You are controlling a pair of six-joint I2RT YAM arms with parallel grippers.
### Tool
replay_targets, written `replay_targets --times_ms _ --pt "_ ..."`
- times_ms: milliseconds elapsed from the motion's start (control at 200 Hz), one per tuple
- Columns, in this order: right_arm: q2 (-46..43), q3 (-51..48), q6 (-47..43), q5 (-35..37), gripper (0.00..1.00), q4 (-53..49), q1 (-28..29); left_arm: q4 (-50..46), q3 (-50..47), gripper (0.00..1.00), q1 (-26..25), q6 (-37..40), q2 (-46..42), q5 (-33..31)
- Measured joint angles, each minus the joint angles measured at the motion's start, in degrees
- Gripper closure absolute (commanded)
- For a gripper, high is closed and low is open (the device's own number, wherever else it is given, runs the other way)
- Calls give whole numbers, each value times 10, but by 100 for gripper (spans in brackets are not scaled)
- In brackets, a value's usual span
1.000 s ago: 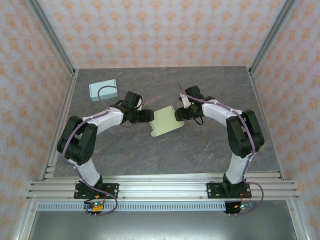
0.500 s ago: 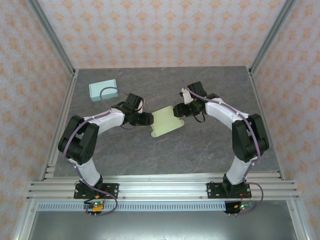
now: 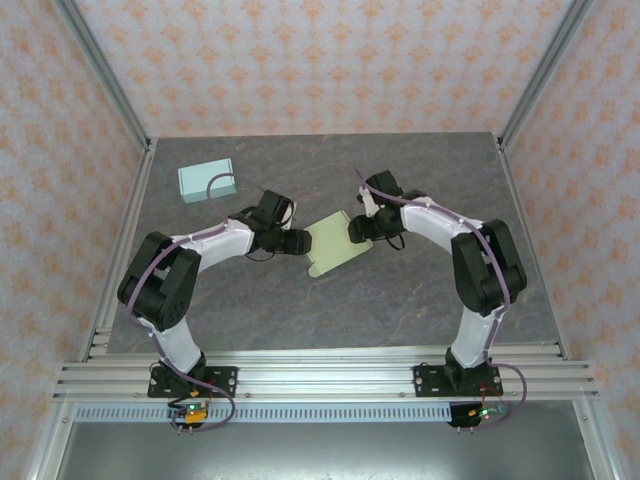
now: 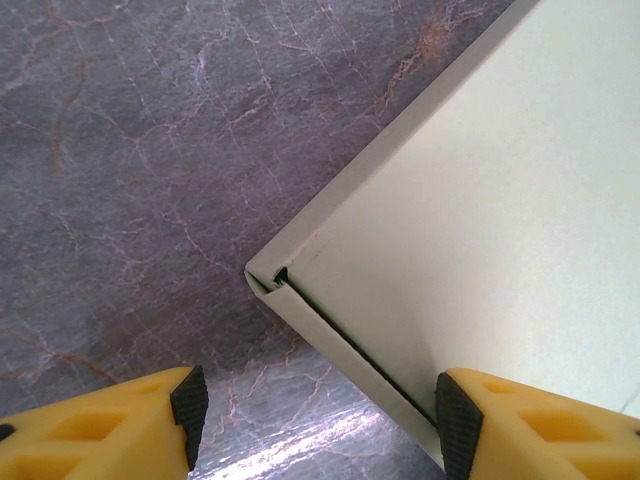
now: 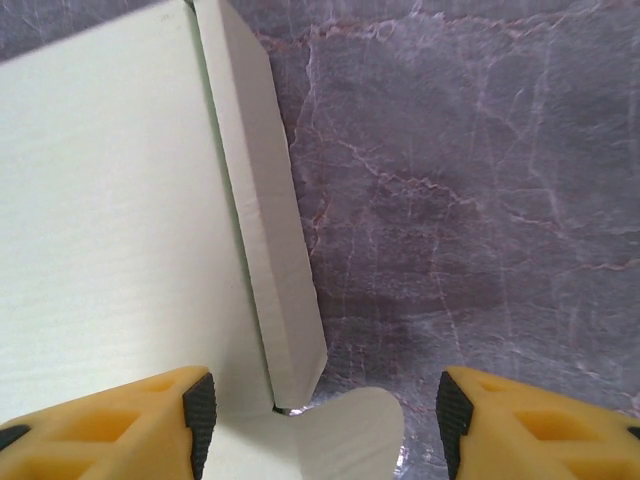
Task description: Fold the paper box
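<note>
Pale green paper box (image 3: 335, 245), lying flat between your two grippers.
You'll find it on the grey table (image 3: 400, 300), right of the small teal box (image 3: 206, 180), well apart from it and nearer the arm bases. It is plain matt card with narrow creased flaps along its sides, a rounded tab at one end and a small notch at one corner. Your left gripper (image 3: 300, 243) sits at its side facing the teal box, your right gripper (image 3: 355, 228) at the opposite side; both sets of jaws stand apart, clamping nothing.

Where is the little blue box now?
In the overhead view, the blue box sits near the table's far left corner, beyond the left arm, apart from the paper box.
</note>
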Motion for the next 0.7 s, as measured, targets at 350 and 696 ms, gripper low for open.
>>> replay_targets --times_ms 350,696 --pt "-97 -36 120 16 37 58 -12 -26 28 31 3 -29 -11 16" --pt "-42 -42 195 -88 40 95 -50 -38 48 52 14 -50 6 68"
